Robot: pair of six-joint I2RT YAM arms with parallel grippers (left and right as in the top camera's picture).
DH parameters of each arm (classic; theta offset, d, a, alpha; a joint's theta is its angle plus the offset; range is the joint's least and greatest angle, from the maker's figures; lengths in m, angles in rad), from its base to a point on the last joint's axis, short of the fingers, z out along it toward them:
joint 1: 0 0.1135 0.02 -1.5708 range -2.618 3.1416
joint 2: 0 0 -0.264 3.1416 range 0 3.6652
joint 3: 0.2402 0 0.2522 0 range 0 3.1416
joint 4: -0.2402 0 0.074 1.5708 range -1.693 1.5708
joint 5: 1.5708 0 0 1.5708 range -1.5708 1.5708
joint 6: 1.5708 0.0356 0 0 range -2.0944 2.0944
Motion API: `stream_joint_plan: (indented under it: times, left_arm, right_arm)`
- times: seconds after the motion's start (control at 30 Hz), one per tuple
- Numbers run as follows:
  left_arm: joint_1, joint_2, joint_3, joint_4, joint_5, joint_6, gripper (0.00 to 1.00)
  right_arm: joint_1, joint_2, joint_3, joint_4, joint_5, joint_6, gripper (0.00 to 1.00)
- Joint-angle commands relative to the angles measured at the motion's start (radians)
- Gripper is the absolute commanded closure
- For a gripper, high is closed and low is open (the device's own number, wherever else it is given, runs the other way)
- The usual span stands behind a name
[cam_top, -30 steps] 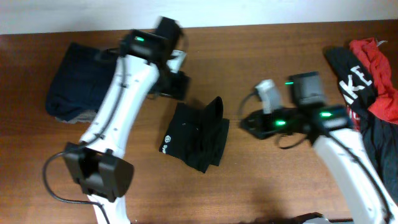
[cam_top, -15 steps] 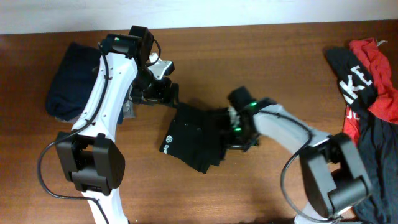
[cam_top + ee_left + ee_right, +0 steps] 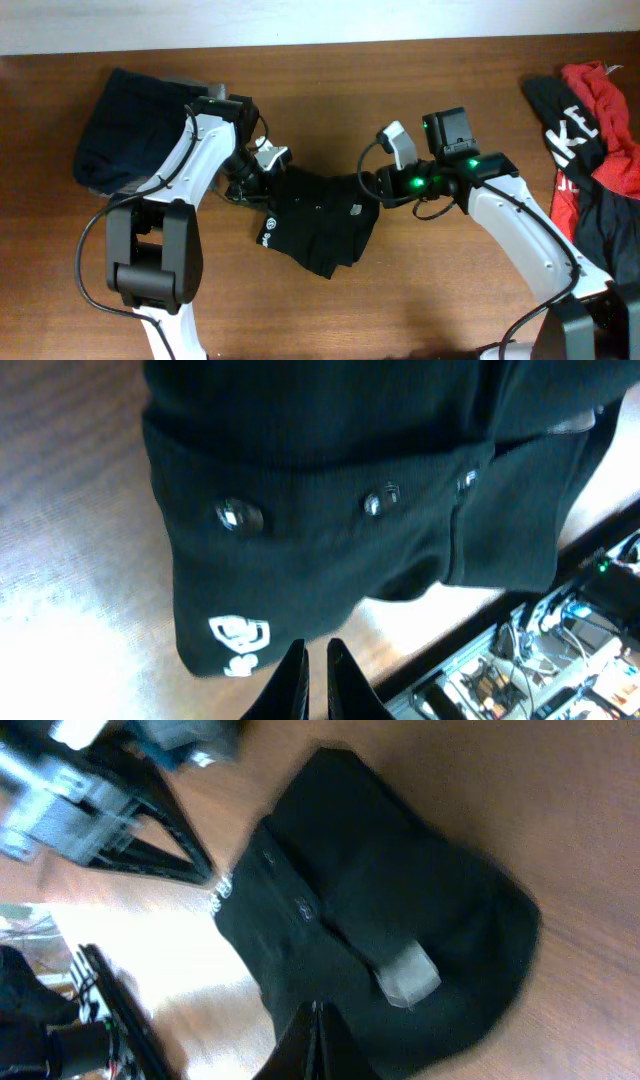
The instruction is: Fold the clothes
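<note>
Overhead, I am looking down on a brown wooden table [image 3: 330,80], and the black shirt [image 3: 320,215] is lying crumpled at the centre. The left gripper [image 3: 262,168] is hovering above its upper left edge, the right gripper [image 3: 376,188] above its right edge. A navy garment [image 3: 125,130] is sitting at upper left, a red and black pile [image 3: 590,110] at far right.

In the left wrist view, the fingers [image 3: 290,675] are standing almost pressed together above the shirt's hem, beside a white logo [image 3: 238,638]; they are not pinching cloth. Three snaps [image 3: 238,515] are glinting above. Cables [image 3: 560,650] are showing at lower right.

In the right wrist view, the jaws are pressing together over black fabric, below a grey label [image 3: 407,972].
</note>
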Motion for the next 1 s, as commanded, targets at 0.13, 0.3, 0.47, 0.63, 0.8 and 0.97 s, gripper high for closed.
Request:
stream_joint_plan:
  times: [0.13,0.3,0.47,0.63,0.8,0.97]
  left_arm:
    - [-0.041,0.000,-0.031,0.125,0.029,0.013,0.87]
    - [-0.076,0.000,-0.189,0.194,0.029,-0.174,0.99]
    - [-0.058,0.000,-0.288,0.407,-0.011,-0.248,0.99]
    - [-0.042,0.000,-0.288,0.713,-0.039,-0.247,0.99]
    - [-0.043,0.000,-0.276,0.878,-0.009,-0.259,0.99]
    - [-0.010,-0.010,-0.131,0.651,0.048,-0.258,0.70]
  right_arm:
    - [0.108,0.198,0.003,0.220,0.071,0.099,0.96]
    - [0.113,0.371,0.003,0.301,0.079,0.206,0.96]
    - [0.111,0.412,0.003,0.188,0.216,0.274,0.96]
    - [0.151,0.409,0.003,0.046,0.221,0.372,0.96]
    - [0.216,0.406,0.003,0.027,0.224,0.454,0.96]
    - [0.182,0.349,0.004,-0.018,0.325,0.430,0.96]
